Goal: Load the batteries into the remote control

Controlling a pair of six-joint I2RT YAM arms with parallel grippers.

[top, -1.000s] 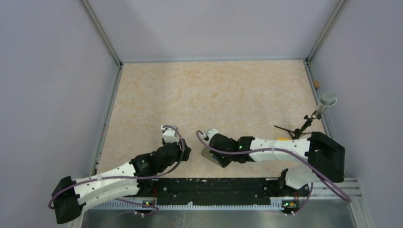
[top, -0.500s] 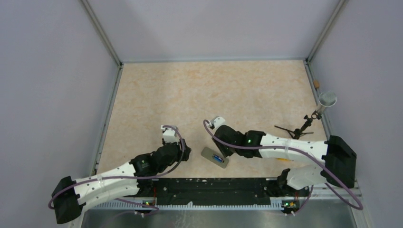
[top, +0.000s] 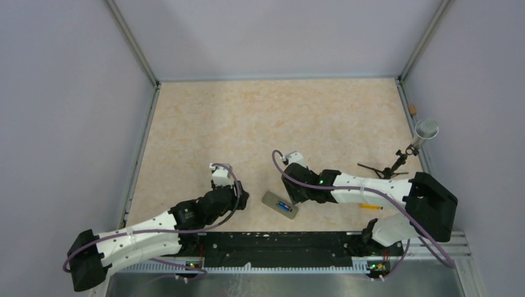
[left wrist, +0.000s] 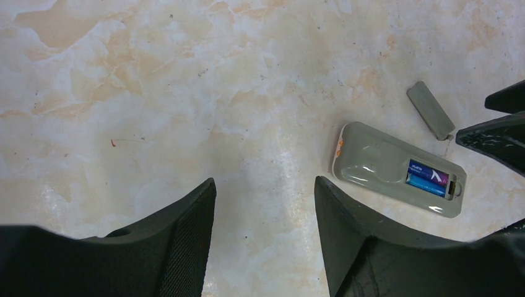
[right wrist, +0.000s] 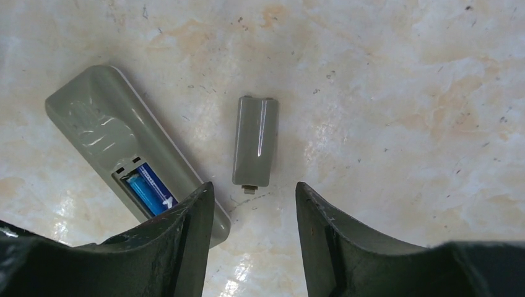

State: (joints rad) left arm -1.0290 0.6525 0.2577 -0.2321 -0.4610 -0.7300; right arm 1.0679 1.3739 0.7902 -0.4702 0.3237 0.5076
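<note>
The remote control [top: 278, 205] lies grey back up on the table between the two arms, its battery recess uncovered. The blue batteries [right wrist: 148, 189] sit side by side in that recess [left wrist: 427, 177]. The remote [right wrist: 102, 124] has its recess end partly hidden behind my right gripper's left finger. My right gripper [right wrist: 254, 189] is open and empty, just right of the remote, in front of the loose grey battery cover [right wrist: 255, 139]. My left gripper [left wrist: 265, 192] is open and empty over bare table, left of the remote [left wrist: 384, 162].
The battery cover [left wrist: 430, 109] lies flat just beyond the remote. A small yellow stick [top: 370, 207] lies by the right arm. A black tripod stand [top: 396, 164] holding a metal cup [top: 426, 129] stands at the right edge. Grey walls enclose the table.
My right gripper has opened and drawn back to the right off the remote, baring the batteries in the recess. The left arm has not moved.
</note>
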